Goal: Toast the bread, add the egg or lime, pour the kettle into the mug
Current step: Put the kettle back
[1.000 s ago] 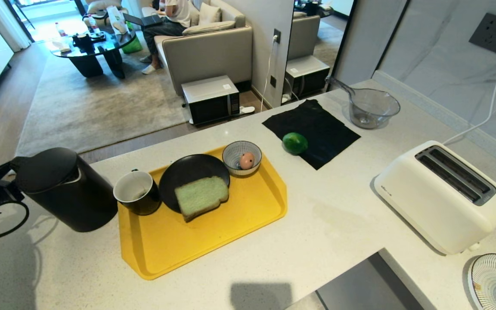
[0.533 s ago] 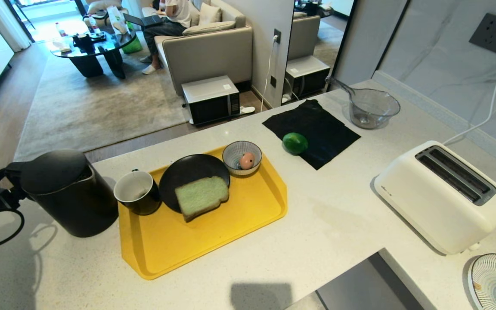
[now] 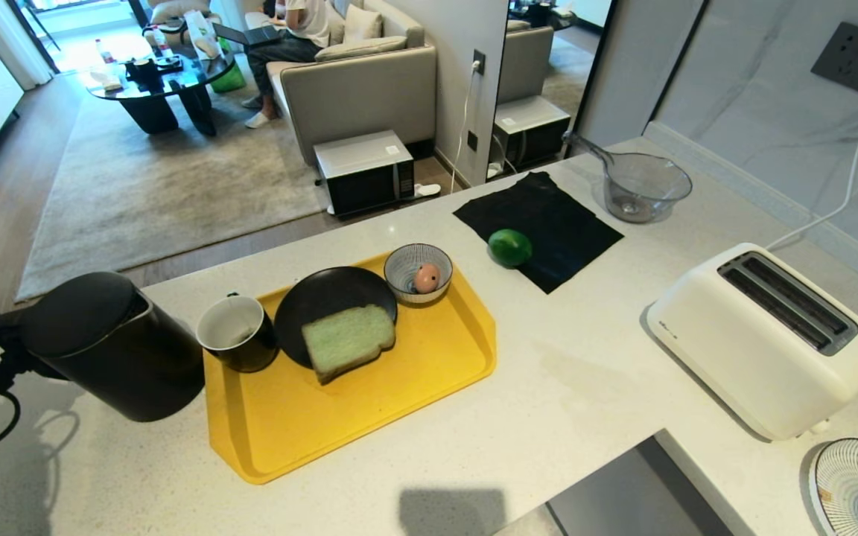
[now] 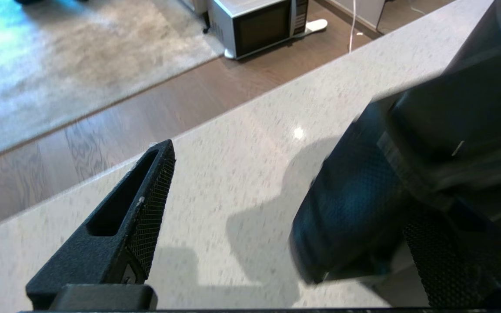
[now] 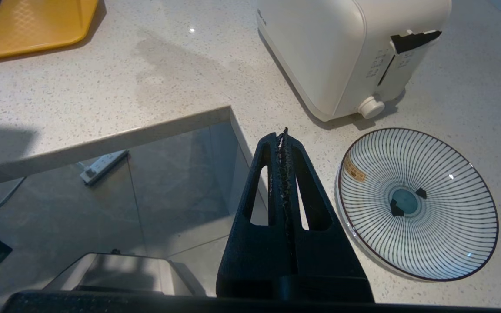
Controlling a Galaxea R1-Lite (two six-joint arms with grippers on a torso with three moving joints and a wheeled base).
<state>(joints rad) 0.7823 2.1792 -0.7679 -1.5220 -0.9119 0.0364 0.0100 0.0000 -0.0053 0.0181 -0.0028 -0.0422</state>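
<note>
The left pincer point(image 4: 272, 204) is seen at the table's left edge with its jaws spread wide apart; in the left wrist view one finger point(image 4: 146, 204) stands clear over bare table while the other lies close against the handle of the kettle point(image 3: 105, 346), and whether it touches cannot be told. Nothing is clamped. Over the last second the jaws have been opened from partly spread to wide, and the kettle is still tilted, lid leaning away from the mug point(image 3: 237, 333), just left of the yellow tray point(image 3: 369, 424), a little nearer the camera than before. This is read as a release after pouring: the kettle is being set down and let go, so the pouring step is judged done, though no water level can be made out in the mug.

On the tray, the mug stands at the left corner, the black plate point(image 3: 325, 294) beside it carries the bread point(image 3: 348, 340), and the striped bowl point(image 3: 407, 262) behind holds the egg point(image 3: 426, 278). The lime point(image 3: 510, 247) lies apart on the black cloth point(image 3: 548, 216). The toaster point(image 3: 768, 339) stands empty at the right. The task is judged nearly complete.

The right pincer point(image 5: 283, 134) is parked with its jaws pressed together, near the table's corner beside a striped plate point(image 5: 418, 202).
</note>
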